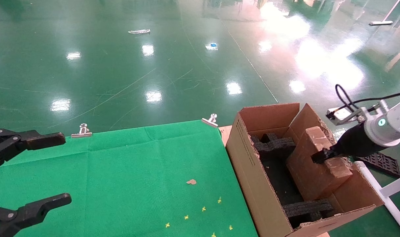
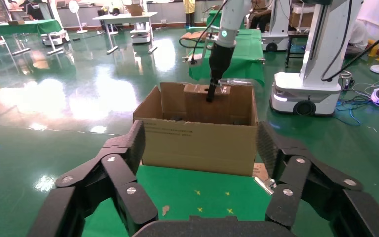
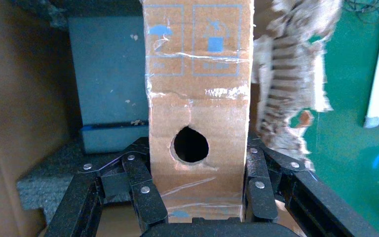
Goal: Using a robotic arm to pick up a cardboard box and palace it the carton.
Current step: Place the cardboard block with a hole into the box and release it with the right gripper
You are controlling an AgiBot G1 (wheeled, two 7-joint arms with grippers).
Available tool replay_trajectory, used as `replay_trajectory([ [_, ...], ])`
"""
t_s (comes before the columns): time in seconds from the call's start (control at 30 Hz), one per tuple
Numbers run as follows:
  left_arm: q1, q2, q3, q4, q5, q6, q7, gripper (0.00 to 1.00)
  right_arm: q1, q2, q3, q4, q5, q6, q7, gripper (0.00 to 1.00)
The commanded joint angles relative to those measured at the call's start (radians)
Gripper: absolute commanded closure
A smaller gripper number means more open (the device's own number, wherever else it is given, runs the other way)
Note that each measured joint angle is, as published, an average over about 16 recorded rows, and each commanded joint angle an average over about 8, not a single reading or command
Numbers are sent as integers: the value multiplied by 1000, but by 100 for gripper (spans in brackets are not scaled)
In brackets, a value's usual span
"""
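now your right gripper (image 1: 320,155) holds the cardboard box (image 1: 320,164) inside the carton (image 1: 252,171), clamped on both sides.

look at the carton first: its torn right flap (image 3: 288,94) stands just beside the box, and black foam blocks (image 1: 274,144) lie at the far end and the near end of the carton, with open floor between them under the box. the box sits tilted, its upper end above the carton's rim. the robotic arm (image 1: 381,126) reaches in from the carton's right side, wrist angled down. left of the carton, over the green cloth (image 1: 137,171), your left gripper (image 1: 63,169) hangs with fingers spread wide, holding nothing.
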Motion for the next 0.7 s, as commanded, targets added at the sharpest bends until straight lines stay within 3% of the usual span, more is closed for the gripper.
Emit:
replay_trajectory([
  [0.03, 0, 0, 0, 0, 0, 0, 0, 0, -26, -9, -1, -20, 11, 13, -7, 100],
  [0.53, 0, 0, 1, 0, -1, 0, 0, 0, -229, -78, 42, -182, 126, 182, -138, 99],
  [0.7, 0, -1, 1, 0, -1, -1, 1, 0, -250, -100, 56, -241, 151, 189, -189, 37],
])
